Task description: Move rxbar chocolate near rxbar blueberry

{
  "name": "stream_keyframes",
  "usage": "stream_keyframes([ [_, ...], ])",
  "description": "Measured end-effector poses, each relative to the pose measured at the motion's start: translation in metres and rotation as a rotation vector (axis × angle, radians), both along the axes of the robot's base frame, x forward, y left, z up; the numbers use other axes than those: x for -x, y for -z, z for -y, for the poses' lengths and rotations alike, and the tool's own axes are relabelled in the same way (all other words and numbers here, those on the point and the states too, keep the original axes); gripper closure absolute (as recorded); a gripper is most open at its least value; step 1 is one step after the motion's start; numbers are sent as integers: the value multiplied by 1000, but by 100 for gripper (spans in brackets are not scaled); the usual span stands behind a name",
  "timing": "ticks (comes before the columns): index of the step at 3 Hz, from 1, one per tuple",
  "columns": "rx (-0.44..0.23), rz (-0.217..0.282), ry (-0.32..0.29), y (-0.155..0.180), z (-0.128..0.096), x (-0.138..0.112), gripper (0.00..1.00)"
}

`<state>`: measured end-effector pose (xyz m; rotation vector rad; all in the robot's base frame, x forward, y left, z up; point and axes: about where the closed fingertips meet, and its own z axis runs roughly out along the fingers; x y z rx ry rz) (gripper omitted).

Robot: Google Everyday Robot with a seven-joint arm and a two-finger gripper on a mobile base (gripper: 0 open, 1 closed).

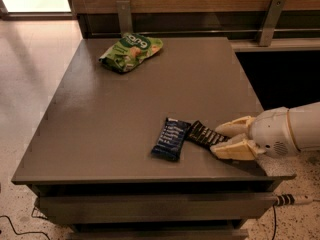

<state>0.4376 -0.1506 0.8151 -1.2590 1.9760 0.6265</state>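
The rxbar chocolate [201, 134], a slim black wrapper with white lettering, lies on the grey table [125, 114] near the front right. Its left end touches the rxbar blueberry [171, 138], a dark navy wrapper lying flat just to its left. My gripper [216, 141] reaches in from the right at table height. Its cream fingers [235, 126] are opening at the right end of the black bar, which rests on the table top.
A green snack bag [131, 51] lies at the table's far left. A wooden wall with two metal brackets [272, 19] runs behind the table. The table's front edge [150, 180] is close below the bars. A cable [292, 200] lies on the floor at the right.
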Motion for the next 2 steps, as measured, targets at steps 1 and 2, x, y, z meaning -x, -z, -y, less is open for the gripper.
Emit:
stream_keyframes([
  [1,1,0,-3,0,-2,0,8],
  [2,2,1,-6,-1,-3,1,0],
])
